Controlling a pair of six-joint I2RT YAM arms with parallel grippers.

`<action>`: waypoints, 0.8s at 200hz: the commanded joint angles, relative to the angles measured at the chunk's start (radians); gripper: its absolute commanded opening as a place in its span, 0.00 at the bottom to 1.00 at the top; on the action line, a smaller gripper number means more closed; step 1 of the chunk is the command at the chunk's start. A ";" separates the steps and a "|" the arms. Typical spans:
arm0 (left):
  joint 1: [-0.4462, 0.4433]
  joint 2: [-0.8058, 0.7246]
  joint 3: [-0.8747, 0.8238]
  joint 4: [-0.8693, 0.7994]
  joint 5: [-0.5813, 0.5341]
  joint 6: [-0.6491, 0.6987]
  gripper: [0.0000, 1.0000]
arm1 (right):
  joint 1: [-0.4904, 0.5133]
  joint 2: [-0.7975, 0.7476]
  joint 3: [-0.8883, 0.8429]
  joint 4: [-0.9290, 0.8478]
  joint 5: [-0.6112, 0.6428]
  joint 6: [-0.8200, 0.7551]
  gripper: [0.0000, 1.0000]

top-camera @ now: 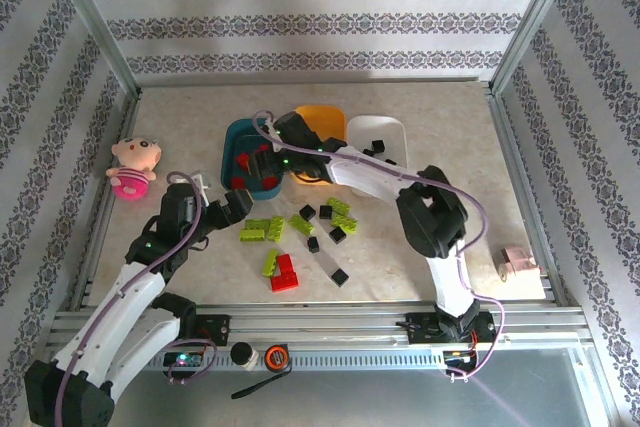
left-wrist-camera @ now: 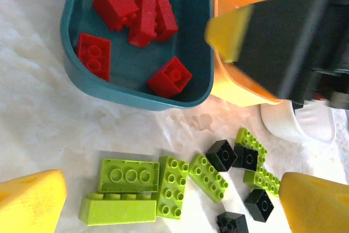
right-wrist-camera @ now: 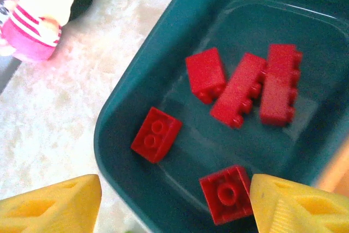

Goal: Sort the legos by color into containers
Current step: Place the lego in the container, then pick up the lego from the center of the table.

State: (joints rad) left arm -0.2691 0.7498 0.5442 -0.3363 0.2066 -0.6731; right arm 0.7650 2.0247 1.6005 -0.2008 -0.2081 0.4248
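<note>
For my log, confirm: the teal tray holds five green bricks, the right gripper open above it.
Not green: the five bricks in the teal tray are red, per the right wrist view. The right gripper is open above it.

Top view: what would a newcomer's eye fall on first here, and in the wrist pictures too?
The teal tray at the back middle of the table draws the eye first, with five red bricks inside it and the open right gripper hanging just above them. In front of it, lime and black bricks lie scattered on the table, and a pink doll sits at the left edge.
</note>
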 commanded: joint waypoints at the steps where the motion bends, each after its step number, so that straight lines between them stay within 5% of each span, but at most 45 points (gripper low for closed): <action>1: -0.013 0.042 0.049 -0.018 0.065 0.038 1.00 | -0.038 -0.139 -0.121 0.074 0.005 0.053 0.73; 37: -0.076 0.115 0.067 -0.029 0.070 0.073 0.98 | -0.061 -0.300 -0.354 0.059 0.024 0.053 0.74; 84: -0.183 0.295 0.111 -0.137 -0.067 0.125 0.92 | -0.073 -0.454 -0.577 0.047 0.061 0.069 0.74; 139: -0.268 0.398 0.169 -0.226 -0.288 0.149 0.97 | -0.076 -0.503 -0.652 0.055 0.071 0.090 0.74; 160: -0.283 0.450 0.160 -0.208 -0.291 0.155 0.97 | -0.079 -0.502 -0.652 0.058 0.070 0.087 0.74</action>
State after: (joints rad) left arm -0.5301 1.1568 0.6823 -0.5007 0.0074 -0.5529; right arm 0.6956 1.5475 0.9577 -0.1551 -0.1574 0.4999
